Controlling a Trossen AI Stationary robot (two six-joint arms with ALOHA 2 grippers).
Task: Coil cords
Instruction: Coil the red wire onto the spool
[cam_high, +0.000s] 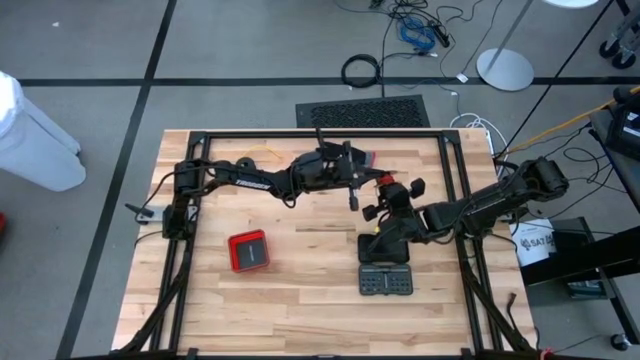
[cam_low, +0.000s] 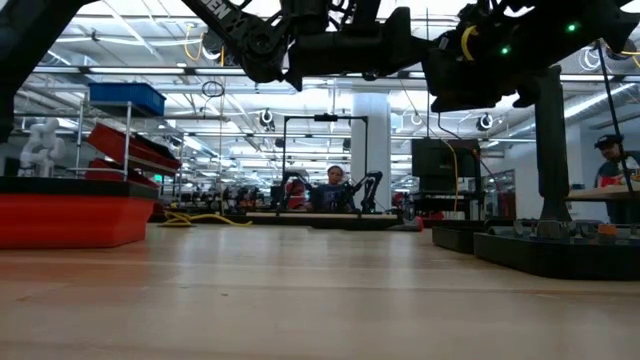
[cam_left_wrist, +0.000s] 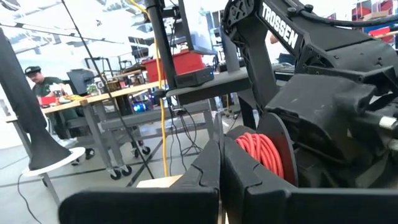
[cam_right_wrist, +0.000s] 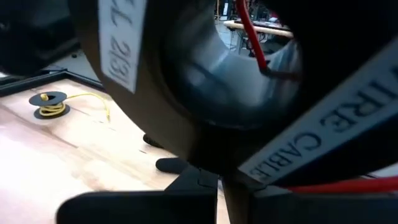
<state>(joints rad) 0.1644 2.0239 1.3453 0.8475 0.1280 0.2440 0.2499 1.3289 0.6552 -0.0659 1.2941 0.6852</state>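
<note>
A red cord (cam_left_wrist: 261, 152) is wound on a black spool (cam_high: 386, 182), which hangs above the table's middle right. My right gripper (cam_right_wrist: 217, 183) is shut at the spool, whose flange and hub (cam_right_wrist: 211, 81) fill the right wrist view. A strand of red cord (cam_right_wrist: 249, 31) runs up from the hub. My left gripper (cam_left_wrist: 221, 168) is shut and level, just left of the spool (cam_high: 362, 170). I see nothing between its fingers. A second cord, yellow, lies on a small spool (cam_right_wrist: 50, 106) on the table's far side, its tail loose on the wood. My right gripper comes at the black spool from the table's right side, about level. The rim of a spool flange (cam_right_wrist: 208, 168) runs down between its shut fingers. The spool is lifted clear of the table. The fingers hide how far back the rim reaches.
A red box (cam_high: 248, 250) lies on the left half of the table. A black stand (cam_high: 383, 245) and a black tray (cam_high: 386, 280) sit under and in front of the right gripper. Black frame rails (cam_high: 300, 135) border the table.
</note>
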